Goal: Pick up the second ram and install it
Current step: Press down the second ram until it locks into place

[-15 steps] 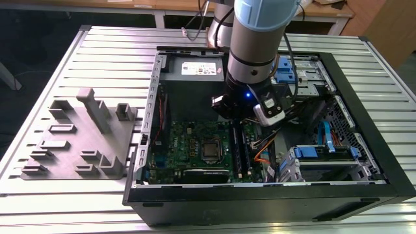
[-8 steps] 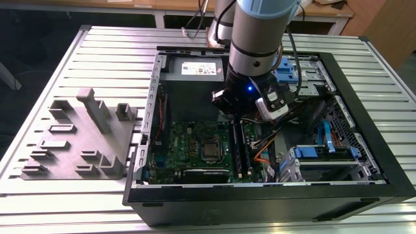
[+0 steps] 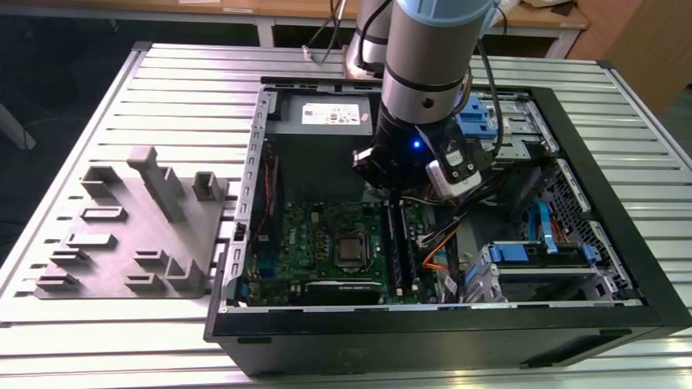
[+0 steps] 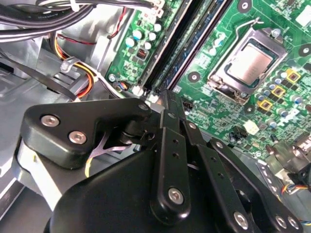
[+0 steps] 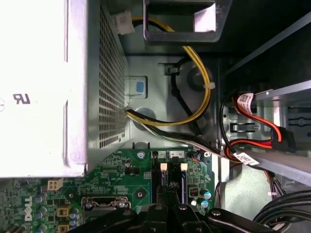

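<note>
White print marks the motherboard [image 5: 112, 180]; a symbol marks the power supply [image 5: 34, 87].

Arm [image 3: 427, 57] was a silver-grey cylinder with a black band, blue status LED near the wrist, black cables alongside; gripper [image 4: 167, 104] was matte-black linkage plates pinned with silver screws.

The tips of the claw [image 4: 167, 104] are hidden among the memory slots [image 4: 177, 43]; the second ram cannot be distinguished, and the arm [image 3: 427, 57] is cut off by the edge
</note>
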### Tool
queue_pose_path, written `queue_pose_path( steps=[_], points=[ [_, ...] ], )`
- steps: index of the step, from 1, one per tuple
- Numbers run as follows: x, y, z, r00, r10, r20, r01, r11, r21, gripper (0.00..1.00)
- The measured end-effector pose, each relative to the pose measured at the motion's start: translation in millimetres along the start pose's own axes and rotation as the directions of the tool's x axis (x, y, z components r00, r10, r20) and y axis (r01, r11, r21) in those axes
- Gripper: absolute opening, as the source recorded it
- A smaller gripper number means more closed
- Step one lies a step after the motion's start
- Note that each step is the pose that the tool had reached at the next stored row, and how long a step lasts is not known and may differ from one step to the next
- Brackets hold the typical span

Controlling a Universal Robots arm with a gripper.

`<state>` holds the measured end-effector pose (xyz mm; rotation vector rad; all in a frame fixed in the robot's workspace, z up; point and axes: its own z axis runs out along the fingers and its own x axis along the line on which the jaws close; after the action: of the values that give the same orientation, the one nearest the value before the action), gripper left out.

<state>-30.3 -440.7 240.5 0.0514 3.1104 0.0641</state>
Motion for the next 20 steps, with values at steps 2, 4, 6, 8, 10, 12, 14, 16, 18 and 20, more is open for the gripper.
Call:
queue_pose_path(
  steps=[2, 4, 6, 8, 10, 12, 14, 16, 18, 20],
  points=[
    [-0.1, -1.4, 0.0, 1.0000, 0.000, 0.0001, 0.000, 1.0000, -0.0002, 0.07],
    [-0.1, -3.3, 0.0, 1.0000, 0.000, 0.0001, 0.000, 1.0000, -0.0002, 0.07],
    [-0.2, -5.3, -0.1, 1.0000, 0.000, 0.0001, 0.000, 1.0000, -0.0002, 0.07],
    [-0.3, -7.1, -0.2, 1.0000, 0.000, 0.0001, 0.000, 1.0000, -0.0003, 0.07],
    [-0.3, -8.7, -0.2, 1.0000, 0.000, 0.0001, 0.000, 1.0000, -0.0004, 0.07],
    [-0.4, -10.3, -0.3, 1.0000, 0.000, 0.0001, 0.000, 1.0000, -0.0003, 0.07],
    [-0.4, -11.7, -0.4, 1.0000, 0.000, 0.0001, 0.000, 1.0000, -0.0003, 0.07],
    [-0.5, -12.8, -0.4, 1.0000, 0.000, 0.0001, 0.000, 1.0000, -0.0002, 0.07],
    [-0.5, -14.0, -0.5, 1.0000, 0.000, 0.0001, 0.000, 1.0000, -0.0002, 0.07],
    [-0.5, -14.1, -0.5, 1.0000, 0.000, 0.0002, 0.000, 1.0000, -0.0003, 0.07]
  ],
)
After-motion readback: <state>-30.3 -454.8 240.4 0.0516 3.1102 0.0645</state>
